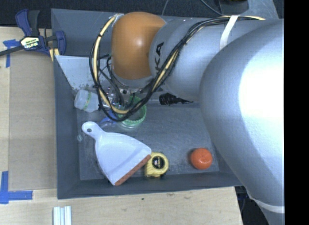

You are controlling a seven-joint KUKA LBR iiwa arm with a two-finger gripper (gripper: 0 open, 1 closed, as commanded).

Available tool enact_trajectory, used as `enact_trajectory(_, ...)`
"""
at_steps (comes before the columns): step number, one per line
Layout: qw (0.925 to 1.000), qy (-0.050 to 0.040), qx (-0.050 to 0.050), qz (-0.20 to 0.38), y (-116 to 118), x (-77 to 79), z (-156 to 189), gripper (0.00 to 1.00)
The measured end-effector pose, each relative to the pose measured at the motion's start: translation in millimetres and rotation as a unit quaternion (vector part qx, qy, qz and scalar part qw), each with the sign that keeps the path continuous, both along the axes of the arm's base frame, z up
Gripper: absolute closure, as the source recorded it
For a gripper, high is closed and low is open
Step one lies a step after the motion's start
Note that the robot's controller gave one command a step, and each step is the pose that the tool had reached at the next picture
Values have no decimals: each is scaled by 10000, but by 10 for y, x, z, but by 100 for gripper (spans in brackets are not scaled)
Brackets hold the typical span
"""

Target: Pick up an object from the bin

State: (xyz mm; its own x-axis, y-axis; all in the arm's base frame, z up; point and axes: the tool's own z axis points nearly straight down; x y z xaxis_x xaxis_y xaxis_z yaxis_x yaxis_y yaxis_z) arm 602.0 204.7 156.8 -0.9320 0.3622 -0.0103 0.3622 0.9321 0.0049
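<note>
My gripper [120,99] is low in the back left part of the bin, mostly hidden under the arm's wrist and cables. Right below it lies a clear round container with a green tint [134,117], partly covered by the gripper. A small clear plastic cup [85,100] lies just to its left, near the bin's left wall. A white dustpan [117,154] with a brown front edge rests in front of the gripper, handle pointing back left.
A yellow tape measure [156,164] lies by the dustpan's right corner at the front wall. An orange round thing [200,158] sits at the front right. A black item [168,99] shows behind, under the arm, which covers the bin's right side.
</note>
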Motion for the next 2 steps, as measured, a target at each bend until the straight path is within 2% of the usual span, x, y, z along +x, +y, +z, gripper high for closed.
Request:
enact_trajectory(1,9987,15,-4,-518,-238,124,-317,100)
enact_trajectory(2,9991,-32,12,-420,-161,51,544,100)
